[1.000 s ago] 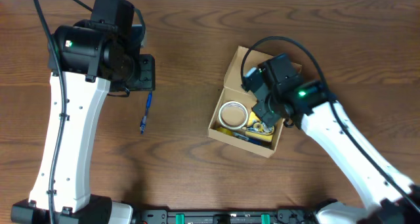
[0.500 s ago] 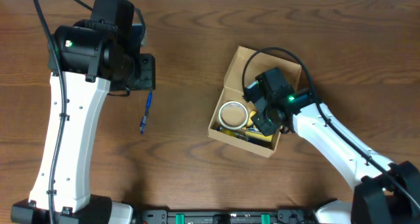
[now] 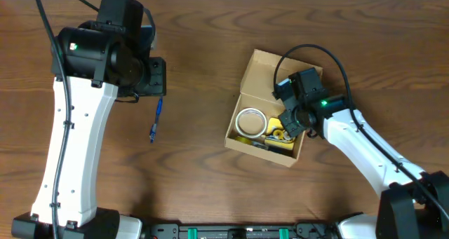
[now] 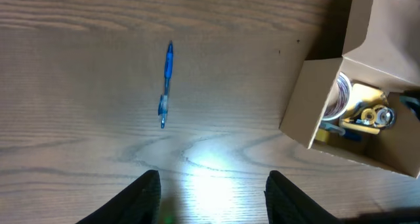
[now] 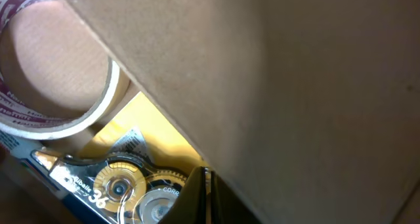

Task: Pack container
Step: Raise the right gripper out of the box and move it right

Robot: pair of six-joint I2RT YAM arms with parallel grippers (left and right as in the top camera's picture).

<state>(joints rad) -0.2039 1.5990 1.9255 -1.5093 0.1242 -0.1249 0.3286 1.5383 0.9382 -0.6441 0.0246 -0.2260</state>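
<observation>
We are keeping the left gripper over the left half of the worktop, toward the far edge, its two fingers spread wide with bare wood showing between them. It is holding nothing. A blue pen is lying on the wood just toward the near edge from that gripper, running roughly from far to near and well apart from everything else.

The container is sitting right of the middle of the worktop, about midway between the far and near edges, turned slightly off square. Its lid flap is lying open and leaning back toward the far edge. Inside, a tape roll is lying flat at the left end, and a yellow pack of small tape dispensers is resting beside it, toward the right end.

We are reaching the right gripper down into the right end of the container, over the yellow pack and close against the cardboard wall. In the right wrist view only a dark sliver of the fingers is showing at the bottom edge, but they are together; we cannot tell whether they are pinching anything.
</observation>
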